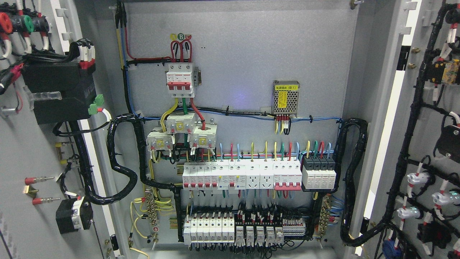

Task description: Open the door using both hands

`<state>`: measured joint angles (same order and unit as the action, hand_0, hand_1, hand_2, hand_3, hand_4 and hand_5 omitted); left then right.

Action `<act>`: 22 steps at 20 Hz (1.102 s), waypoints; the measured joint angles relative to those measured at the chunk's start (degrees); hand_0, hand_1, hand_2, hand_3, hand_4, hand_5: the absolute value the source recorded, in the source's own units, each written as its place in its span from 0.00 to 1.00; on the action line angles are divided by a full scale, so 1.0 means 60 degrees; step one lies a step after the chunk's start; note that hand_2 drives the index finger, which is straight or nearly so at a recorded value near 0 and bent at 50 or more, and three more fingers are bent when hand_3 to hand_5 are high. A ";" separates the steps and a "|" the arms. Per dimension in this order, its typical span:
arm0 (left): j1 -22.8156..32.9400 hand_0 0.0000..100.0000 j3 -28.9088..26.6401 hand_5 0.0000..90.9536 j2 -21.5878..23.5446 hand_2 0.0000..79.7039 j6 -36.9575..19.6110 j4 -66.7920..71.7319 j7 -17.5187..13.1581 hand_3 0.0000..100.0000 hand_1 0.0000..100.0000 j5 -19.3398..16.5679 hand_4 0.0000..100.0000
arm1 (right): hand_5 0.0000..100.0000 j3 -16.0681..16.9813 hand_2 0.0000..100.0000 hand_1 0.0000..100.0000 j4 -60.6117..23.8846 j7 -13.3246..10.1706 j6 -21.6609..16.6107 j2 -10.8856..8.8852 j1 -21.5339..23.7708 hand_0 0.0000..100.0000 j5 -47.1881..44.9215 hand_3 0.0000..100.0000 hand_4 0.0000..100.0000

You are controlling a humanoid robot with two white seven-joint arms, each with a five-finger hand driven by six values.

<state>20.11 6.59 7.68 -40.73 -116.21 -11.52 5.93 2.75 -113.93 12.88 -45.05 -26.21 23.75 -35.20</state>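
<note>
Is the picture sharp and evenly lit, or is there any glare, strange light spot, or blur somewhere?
Head view: mostly sharp and evenly lit; the back panel shows a faint bluish glow near its middle; a bright overexposed strip runs beside the right door; the left door and its parts at the frame edge look slightly softer. No hands show.

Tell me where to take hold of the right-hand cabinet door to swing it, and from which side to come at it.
Grip the right door by its free vertical edge, out of view past the right edge of the picture, about mid-height. Come from the front and hook fingers around that edge: the inner face is crowded with black wire looms and indicator lamp backs. Neither hand is in view now.
</note>
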 measured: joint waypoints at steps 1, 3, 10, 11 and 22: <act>-0.0081 0.00 -0.0030 0.00 -0.0021 0.00 -0.0001 -0.0008 0.0012 0.00 0.00 0.0000 0.03 | 0.00 0.0015 0.00 0.00 -0.0005 -0.0013 0.0000 -0.0018 0.0003 0.11 -0.0005 0.00 0.00; -0.0198 0.00 -0.0104 0.00 -0.0055 0.00 -0.0026 -0.0021 0.0025 0.00 0.00 0.0002 0.03 | 0.00 0.0041 0.00 0.00 -0.0010 -0.0019 0.0000 -0.0062 0.0006 0.11 -0.0015 0.00 0.00; -0.0349 0.00 -0.0427 0.00 -0.0130 0.00 -0.0517 -0.0050 0.0101 0.00 0.00 0.0039 0.03 | 0.00 0.0105 0.00 0.00 0.0007 0.0056 0.0003 -0.0210 -0.0008 0.11 -0.0032 0.00 0.00; -0.0344 0.00 -0.0486 0.00 -0.0135 0.00 -0.0534 -0.0054 0.0129 0.00 0.00 0.0046 0.03 | 0.00 0.0110 0.00 0.00 0.0015 0.0061 0.0003 -0.0228 -0.0016 0.11 -0.0033 0.00 0.00; -0.0008 0.00 -0.1068 0.00 -0.0116 0.00 -0.0583 -0.0073 0.0237 0.00 0.00 0.0427 0.03 | 0.00 0.0279 0.00 0.00 0.0197 0.0080 0.0003 -0.0414 -0.0084 0.11 -0.0025 0.00 0.00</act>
<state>20.06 0.18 6.99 -44.22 -116.64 -10.10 8.49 4.42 -112.75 13.36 -45.03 -28.69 23.24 -35.35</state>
